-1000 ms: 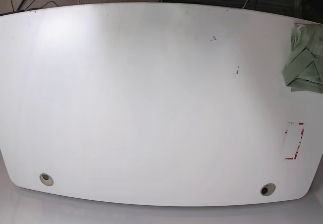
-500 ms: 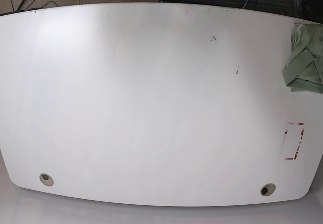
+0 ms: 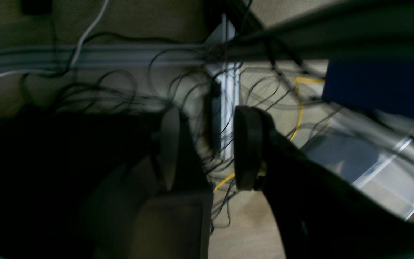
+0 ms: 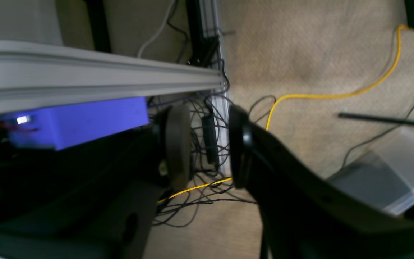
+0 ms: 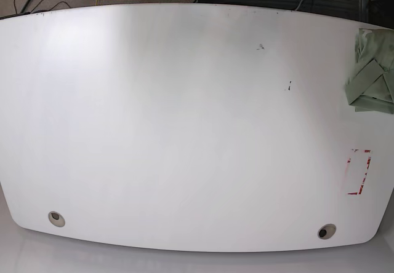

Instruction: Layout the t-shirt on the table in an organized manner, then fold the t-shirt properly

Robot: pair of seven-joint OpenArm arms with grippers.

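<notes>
The pale sage-green t-shirt (image 5: 372,70) lies crumpled at the far right edge of the white table (image 5: 184,125), partly cut off by the base view's border. Neither gripper shows in the base view. My left gripper (image 3: 207,149) is open and empty, pointing at the carpet and cables beyond the table. My right gripper (image 4: 207,145) is open and empty too, over carpet next to an aluminium frame rail (image 4: 95,79). The t-shirt shows in neither wrist view.
The table has two grommet holes (image 5: 56,218) (image 5: 326,230), a red-marked rectangle (image 5: 358,171) near the right front and small dark specks (image 5: 287,87). Cables, a yellow cord (image 4: 336,94) and a clear plastic bin (image 4: 390,169) lie on the carpet.
The dark objects seen at the table's far edge a second ago have left the base view. The t-shirt has not moved.
</notes>
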